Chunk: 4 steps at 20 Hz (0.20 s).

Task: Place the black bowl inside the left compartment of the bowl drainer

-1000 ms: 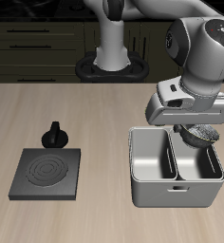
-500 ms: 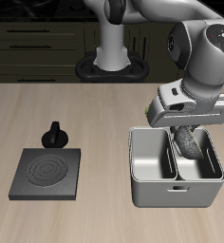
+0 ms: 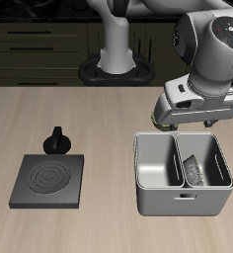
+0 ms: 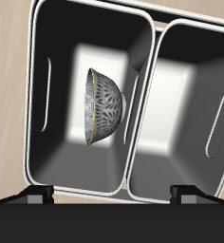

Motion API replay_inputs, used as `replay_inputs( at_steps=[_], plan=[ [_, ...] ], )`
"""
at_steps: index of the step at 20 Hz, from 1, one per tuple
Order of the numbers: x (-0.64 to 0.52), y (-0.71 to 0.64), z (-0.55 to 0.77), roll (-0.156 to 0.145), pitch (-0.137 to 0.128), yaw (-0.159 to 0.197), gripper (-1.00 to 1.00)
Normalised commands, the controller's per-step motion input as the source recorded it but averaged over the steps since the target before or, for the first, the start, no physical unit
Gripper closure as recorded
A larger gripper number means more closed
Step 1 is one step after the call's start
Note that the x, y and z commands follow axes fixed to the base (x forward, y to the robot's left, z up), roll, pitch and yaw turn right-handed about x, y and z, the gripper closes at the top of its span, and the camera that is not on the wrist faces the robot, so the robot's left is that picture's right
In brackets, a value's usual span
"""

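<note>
Your table (image 3: 109, 128) carries the bowl drainer (image 3: 158, 200) near its front edge, with the flat black stove plate (image 3: 49, 180) well apart from it and a small black knob (image 3: 56, 138) just behind that plate. Your gripper (image 3: 193, 120) hangs above the drainer, released and holding nothing. The black bowl (image 4: 102, 106) stands tilted on its edge inside the drainer's right compartment, leaning by the middle wall.
</note>
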Motion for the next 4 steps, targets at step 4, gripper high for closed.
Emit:
replay_inputs(
  at_steps=[4],
  plan=[
    [-0.61,0.13,0.34,0.111,-0.069,-0.019,-1.0]
  ],
)
